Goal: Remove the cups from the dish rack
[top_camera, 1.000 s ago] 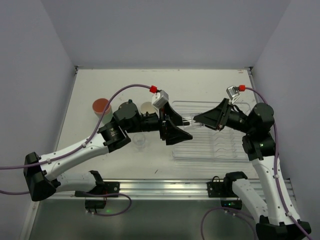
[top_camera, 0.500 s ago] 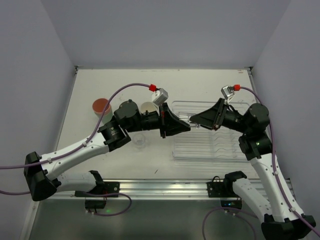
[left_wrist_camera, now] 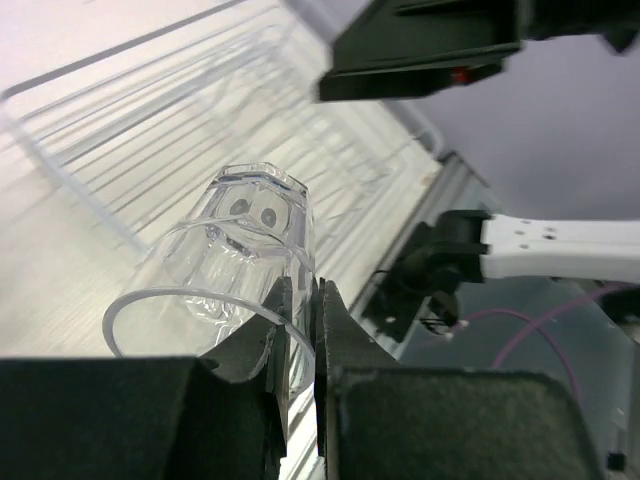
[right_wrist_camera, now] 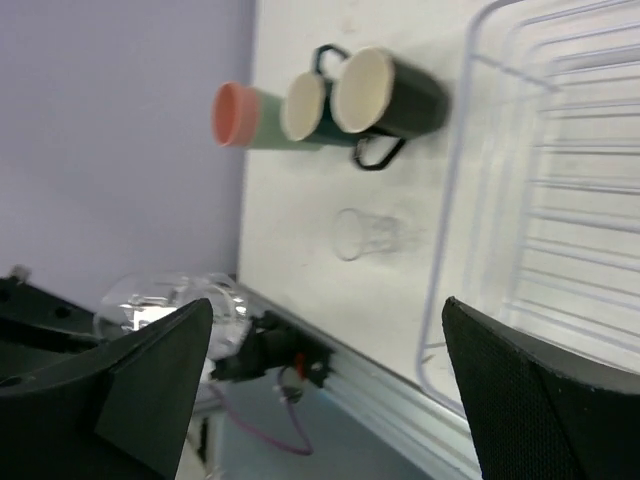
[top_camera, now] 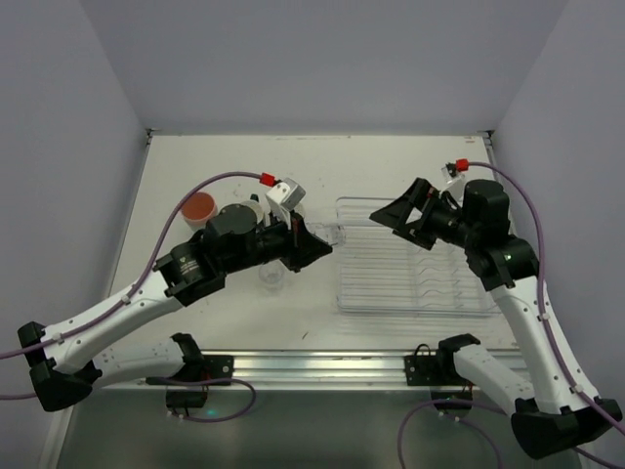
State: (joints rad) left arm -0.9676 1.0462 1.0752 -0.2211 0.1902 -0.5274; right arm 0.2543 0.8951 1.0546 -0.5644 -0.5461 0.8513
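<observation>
The left gripper point(left_wrist_camera: 295, 300) pinches the thin rim of a faceted clear glass point(left_wrist_camera: 245, 240). Beyond its fingertips lies the ribbed, see-through dish rack point(left_wrist_camera: 150, 120). The right gripper point(right_wrist_camera: 326, 302) hangs spread wide above that rack's edge. Matte white table point(top_camera: 244, 166), pale lavender walls point(top_camera: 293, 59).

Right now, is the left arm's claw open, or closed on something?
Shut on the clear drinking glass: in the left wrist view the left claw pinches its rim wall, one finger inside, one outside.
</observation>
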